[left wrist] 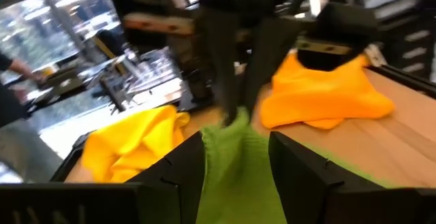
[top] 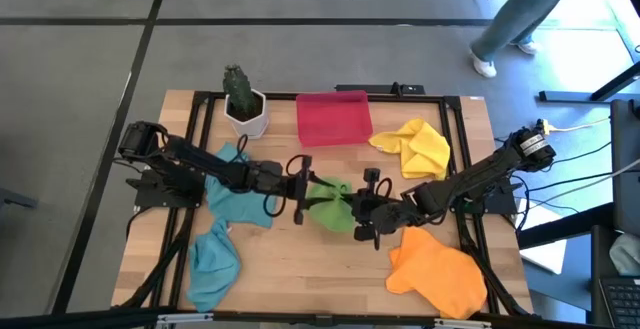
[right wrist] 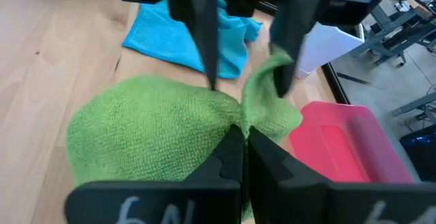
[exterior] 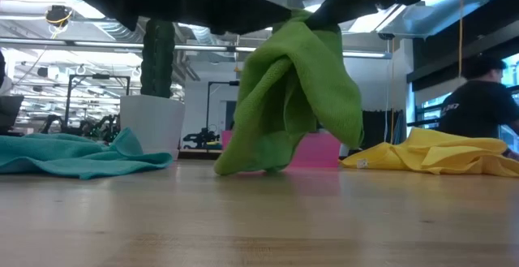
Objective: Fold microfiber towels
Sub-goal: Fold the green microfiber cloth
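Green towel: bunched and lifted at the tabletop centre, lower edge touching the wood, held by the right claw only.
Left claw: fingers parted around one side of the green towel, cloth between them.
Right claw: pinched tight on the opposite edge.
Other towels: 2 teal at left, yellow beside the red tray, orange at front right.

table | teal towels, yellow towel, orange towel, red tray (rigid), planter
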You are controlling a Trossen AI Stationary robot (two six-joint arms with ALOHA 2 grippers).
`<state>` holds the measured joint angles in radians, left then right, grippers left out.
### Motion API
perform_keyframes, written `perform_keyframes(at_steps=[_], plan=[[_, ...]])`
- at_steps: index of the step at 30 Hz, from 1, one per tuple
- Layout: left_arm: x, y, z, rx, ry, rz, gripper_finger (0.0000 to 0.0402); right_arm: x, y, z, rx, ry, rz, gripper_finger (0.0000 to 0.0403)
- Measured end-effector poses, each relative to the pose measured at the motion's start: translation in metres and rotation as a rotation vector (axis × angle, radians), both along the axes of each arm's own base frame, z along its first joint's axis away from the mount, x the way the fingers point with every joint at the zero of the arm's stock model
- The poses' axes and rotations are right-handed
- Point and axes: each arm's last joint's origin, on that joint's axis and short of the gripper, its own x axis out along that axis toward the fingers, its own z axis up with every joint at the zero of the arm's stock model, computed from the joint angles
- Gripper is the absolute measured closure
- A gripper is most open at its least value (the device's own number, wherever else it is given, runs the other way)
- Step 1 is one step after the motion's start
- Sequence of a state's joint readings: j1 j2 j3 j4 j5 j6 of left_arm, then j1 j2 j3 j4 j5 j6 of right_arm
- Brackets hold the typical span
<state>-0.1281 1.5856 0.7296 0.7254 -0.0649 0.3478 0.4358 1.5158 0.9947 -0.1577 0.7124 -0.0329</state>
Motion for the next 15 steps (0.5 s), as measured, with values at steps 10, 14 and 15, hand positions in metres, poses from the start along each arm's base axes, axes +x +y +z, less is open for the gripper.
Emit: perform_keyframes(at_steps=[10, 14, 15], plan=[[-0.003, -0.019, 0.0, 0.16, -0.007, 0.043, 0.0316, 0.0, 0.0, 0.0, 0.002, 0.0, -0.003, 0.0393], [-0.004, -0.022, 0.001, 0.196, -0.015, 0.052, 0.0386, 0.0, 0.0, 0.0, 0.022, -0.008, -0.015, 0.0388], [-0.004, -0.022, 0.001, 0.197, -0.015, 0.052, 0.0393, 0.0, 0.0, 0.0, 0.023, -0.009, -0.016, 0.0384]])
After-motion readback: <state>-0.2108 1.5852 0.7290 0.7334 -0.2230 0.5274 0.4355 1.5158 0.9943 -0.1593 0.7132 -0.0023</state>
